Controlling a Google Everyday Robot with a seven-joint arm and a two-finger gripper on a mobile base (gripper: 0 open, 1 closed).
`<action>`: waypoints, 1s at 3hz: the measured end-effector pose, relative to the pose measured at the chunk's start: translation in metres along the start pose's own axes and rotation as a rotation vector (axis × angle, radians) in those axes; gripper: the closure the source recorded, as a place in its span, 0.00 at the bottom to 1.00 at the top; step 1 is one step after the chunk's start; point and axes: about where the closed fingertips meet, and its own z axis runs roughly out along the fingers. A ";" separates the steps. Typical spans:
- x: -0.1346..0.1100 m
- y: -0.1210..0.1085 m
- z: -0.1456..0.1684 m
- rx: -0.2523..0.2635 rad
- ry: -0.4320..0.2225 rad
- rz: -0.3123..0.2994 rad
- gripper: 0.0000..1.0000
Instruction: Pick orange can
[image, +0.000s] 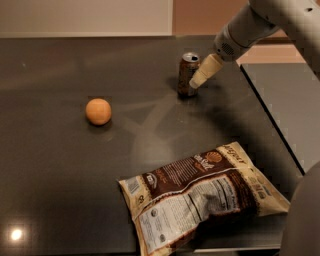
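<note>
Three things sit on the dark table (65, 170). The can (185, 75) stands upright, far and right of centre, a little in from the right edge. An orange (98, 111) lies well apart to its left. A chip bag (200, 200) lies near, by the right edge. The gripper (197, 80) hangs at the can's right side, touching or just beside it; whether it is open cannot be told. Bare tabletop separates can and bag.
</note>
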 end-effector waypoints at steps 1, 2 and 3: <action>-0.005 0.000 0.011 -0.004 -0.014 0.020 0.00; -0.005 0.000 0.012 -0.004 -0.015 0.022 0.00; -0.020 0.013 0.019 -0.068 -0.057 0.025 0.15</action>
